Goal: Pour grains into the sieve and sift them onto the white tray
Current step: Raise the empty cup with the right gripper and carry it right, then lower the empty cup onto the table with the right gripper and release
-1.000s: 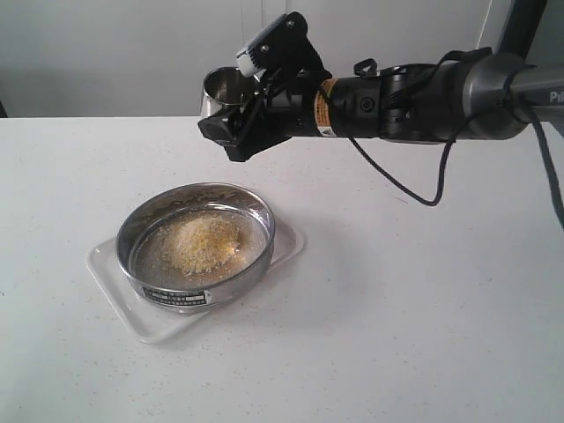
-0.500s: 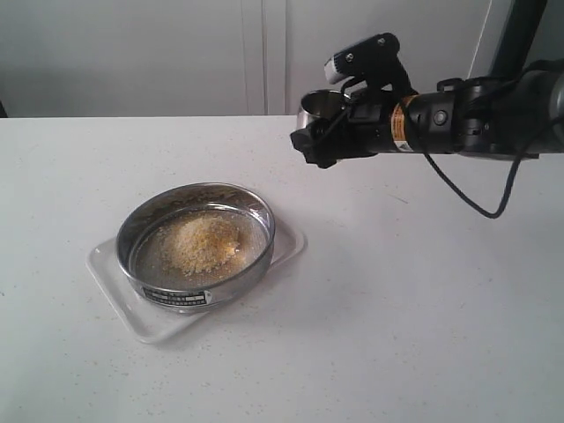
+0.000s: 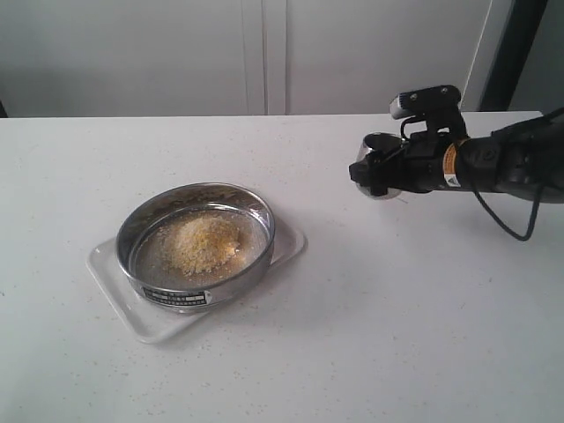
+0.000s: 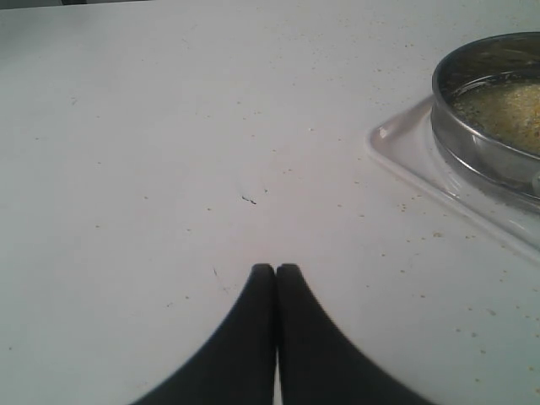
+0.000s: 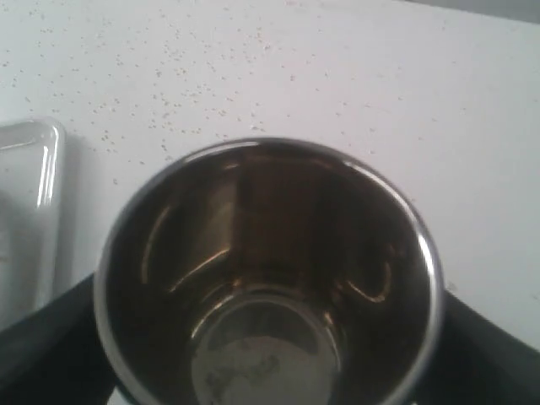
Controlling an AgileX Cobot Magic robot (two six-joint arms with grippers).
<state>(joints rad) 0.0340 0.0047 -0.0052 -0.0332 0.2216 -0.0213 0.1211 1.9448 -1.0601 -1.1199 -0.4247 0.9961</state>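
steel cup (image 3: 372, 172): over table's right side | table (image 3: 397, 335): white, speckled

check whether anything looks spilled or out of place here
Yes: loose specks of grain lie scattered on the white tabletop, outside the shallow white rectangular tray and the round steel sieve that holds the main pile of grains. Nothing else looks askew or damaged.
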